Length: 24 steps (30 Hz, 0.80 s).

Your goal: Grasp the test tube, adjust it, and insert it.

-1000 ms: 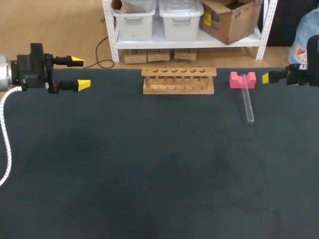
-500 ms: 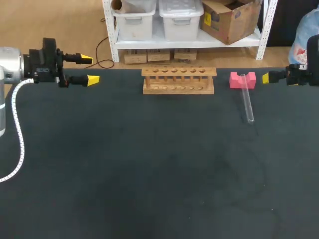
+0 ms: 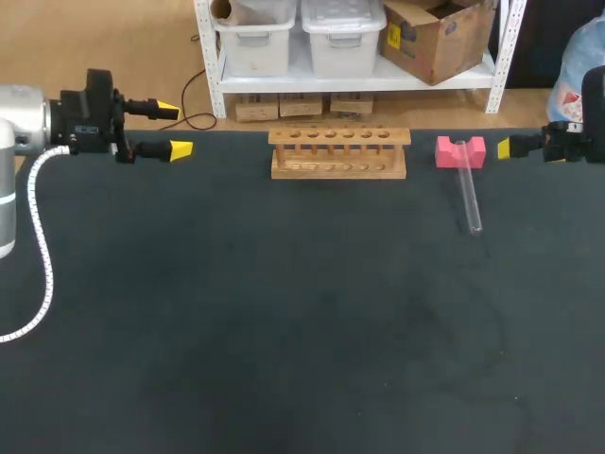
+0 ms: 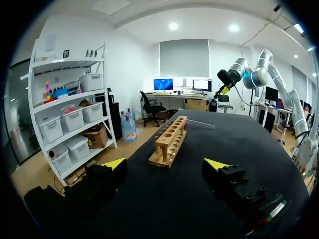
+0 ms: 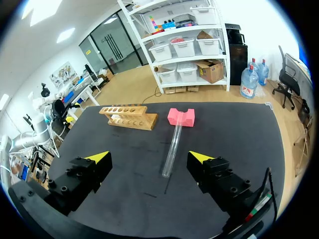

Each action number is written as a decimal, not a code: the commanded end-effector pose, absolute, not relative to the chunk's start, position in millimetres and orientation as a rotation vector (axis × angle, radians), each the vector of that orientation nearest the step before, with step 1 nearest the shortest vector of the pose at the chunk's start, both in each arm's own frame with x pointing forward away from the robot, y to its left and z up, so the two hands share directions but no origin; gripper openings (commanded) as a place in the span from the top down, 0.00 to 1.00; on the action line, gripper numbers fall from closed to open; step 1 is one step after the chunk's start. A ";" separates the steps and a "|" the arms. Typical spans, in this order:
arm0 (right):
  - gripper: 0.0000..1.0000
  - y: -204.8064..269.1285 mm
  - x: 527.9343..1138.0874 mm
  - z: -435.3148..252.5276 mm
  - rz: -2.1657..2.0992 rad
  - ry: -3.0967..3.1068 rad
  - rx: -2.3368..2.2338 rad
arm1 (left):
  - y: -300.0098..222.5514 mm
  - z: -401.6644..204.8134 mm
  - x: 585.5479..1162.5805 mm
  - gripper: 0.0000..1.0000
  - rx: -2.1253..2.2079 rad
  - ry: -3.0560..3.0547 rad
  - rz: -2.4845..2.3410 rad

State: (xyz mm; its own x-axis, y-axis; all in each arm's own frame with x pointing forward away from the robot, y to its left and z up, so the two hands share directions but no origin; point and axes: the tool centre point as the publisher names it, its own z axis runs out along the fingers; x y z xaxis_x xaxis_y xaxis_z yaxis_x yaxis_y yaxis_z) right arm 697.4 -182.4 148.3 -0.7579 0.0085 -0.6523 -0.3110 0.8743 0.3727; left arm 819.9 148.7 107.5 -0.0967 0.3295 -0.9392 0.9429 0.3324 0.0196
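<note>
Both my left hand [image 3: 175,130], left of the wooden rack [image 3: 338,153], and right hand [image 5: 149,158], far to its right, hang wide open and empty, while the test tube [image 3: 468,199] lies right of the rack, propped on a pink block [image 3: 460,151], presumably for easier pickup.

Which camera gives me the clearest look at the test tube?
The right wrist view: the test tube lies full length ahead of the open right gripper, its far end on the pink block. The head view shows it whole but small. The left wrist view shows only a faint line beyond the wooden rack.
</note>
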 end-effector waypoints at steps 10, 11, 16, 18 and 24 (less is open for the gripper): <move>0.00 -151.5 710.8 154.8 0.209 2.401 -0.298 | 148.3 106.9 818.3 0.00 1.166 1.628 -0.789; 0.00 -148.1 713.0 156.4 0.169 2.402 -0.282 | 148.3 106.9 818.3 0.00 1.166 1.628 -0.789; 0.00 -137.3 722.2 158.1 -0.049 2.384 -0.186 | 148.3 106.9 818.3 0.00 1.166 1.628 -0.789; 0.00 -135.5 726.9 154.9 -0.119 2.380 -0.165 | 148.3 106.9 818.3 0.00 1.166 1.628 -0.789; 0.00 -136.4 745.1 145.1 -0.251 2.370 -0.015 | 148.3 106.9 818.3 0.00 1.166 1.628 -0.789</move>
State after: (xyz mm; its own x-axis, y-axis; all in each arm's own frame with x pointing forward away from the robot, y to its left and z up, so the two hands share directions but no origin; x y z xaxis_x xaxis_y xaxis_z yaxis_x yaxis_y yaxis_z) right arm 740.3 -142.7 154.6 -0.7387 -0.1178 -0.6637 -0.3298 0.9219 0.2035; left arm 819.8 148.7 107.6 -0.0970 0.3294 -0.9392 0.9427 0.3331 0.0195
